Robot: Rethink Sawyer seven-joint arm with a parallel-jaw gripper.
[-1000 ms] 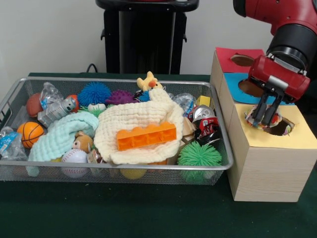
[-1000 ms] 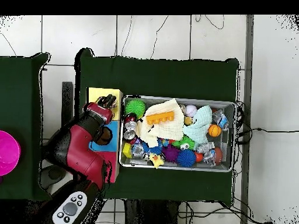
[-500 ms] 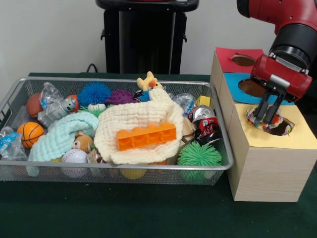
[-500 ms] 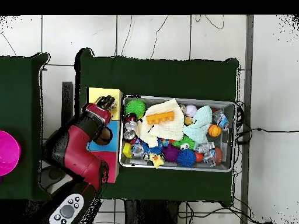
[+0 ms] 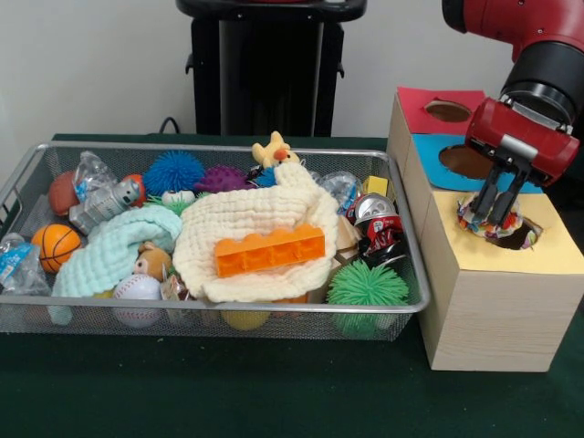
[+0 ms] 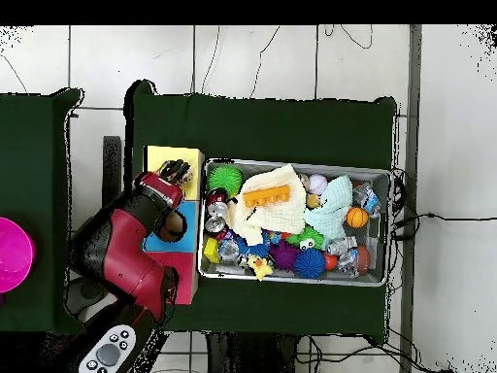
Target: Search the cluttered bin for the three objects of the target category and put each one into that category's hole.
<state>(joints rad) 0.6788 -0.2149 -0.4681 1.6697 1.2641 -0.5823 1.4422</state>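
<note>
I'm holding my gripper (image 5: 494,206) over the yellow hole (image 5: 507,231), fingers (image 5: 484,197) close together and pointing down at a small multicoloured thing (image 5: 484,219) sitting at the hole's rim. Can't tell if I'm pinching it or just touching it; it's half hidden behind my fingers. It's looking partly in, partly on the yellow top. In the overhead view my gripper (image 6: 176,173) is over the box's yellow end.

To do this step well, I'm judging: keep centred over the hole, let go only when the thing is clear of the rim, otherwise it may hang on the edge. Then lift straight up so the fingers don't drag it back out.

The box (image 5: 493,310) also has a blue hole (image 5: 464,161) and a red hole (image 5: 447,110) behind; neither is in my way.

The bin (image 5: 210,315) is just beside the box, full: orange brick (image 5: 270,250) on a cream cloth (image 5: 260,228), green spiky ball (image 5: 367,286), crushed can (image 5: 377,219), basketball (image 5: 55,245), baseball (image 5: 137,289), mint cloth (image 5: 114,253), blue spiky ball (image 5: 173,170), yellow duck (image 5: 274,150). The cloths are likely hiding more things, so the next search will need them moved.
</note>
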